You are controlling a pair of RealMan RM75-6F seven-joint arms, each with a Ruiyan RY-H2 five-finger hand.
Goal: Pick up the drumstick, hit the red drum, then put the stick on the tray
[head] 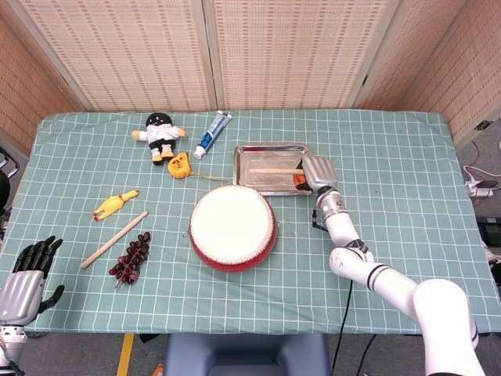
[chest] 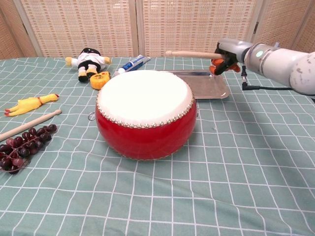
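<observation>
You have bright, even light from overhead in both views, with no dim corners. Shadows are soft and short: a faint one sits under the round red drum with the white skin point(chest: 144, 112) on the green checked tablecloth point(chest: 246, 162). The shiny metal tray point(head: 270, 168) shows mild reflection, not blown out. Focus is sharp throughout; the chest view bends lines slightly toward its edges.

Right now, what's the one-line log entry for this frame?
phase: placing | right hand holds drumstick above tray | red drum already hit | left hand idle, open
</observation>
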